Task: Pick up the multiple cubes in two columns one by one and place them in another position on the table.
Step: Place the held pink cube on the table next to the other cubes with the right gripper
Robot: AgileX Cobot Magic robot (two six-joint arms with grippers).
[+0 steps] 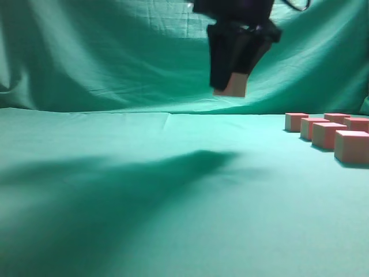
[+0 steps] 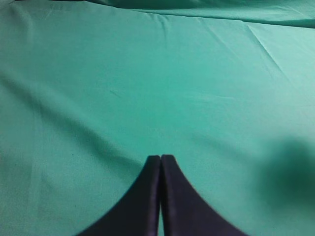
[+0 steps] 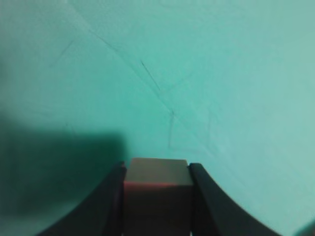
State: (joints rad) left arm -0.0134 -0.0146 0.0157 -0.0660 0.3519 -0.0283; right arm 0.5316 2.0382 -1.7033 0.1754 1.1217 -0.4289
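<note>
My right gripper [image 1: 229, 88] hangs high over the middle of the table [image 1: 144, 190] and is shut on one cube [image 1: 233, 86]. The right wrist view shows that cube [image 3: 157, 189] clamped between the two black fingers, well above the teal cloth. Several more cubes [image 1: 324, 134] with pinkish-red tops stand in two columns at the right edge of the exterior view. My left gripper [image 2: 160, 158] is shut and empty over bare cloth; it is not seen in the exterior view.
A draped green cloth backdrop [image 1: 115, 52] rises behind the table. The arm's dark shadow [image 1: 173, 167] lies across the cloth left of centre. Creases run through the cloth [image 3: 157, 83] below the right gripper.
</note>
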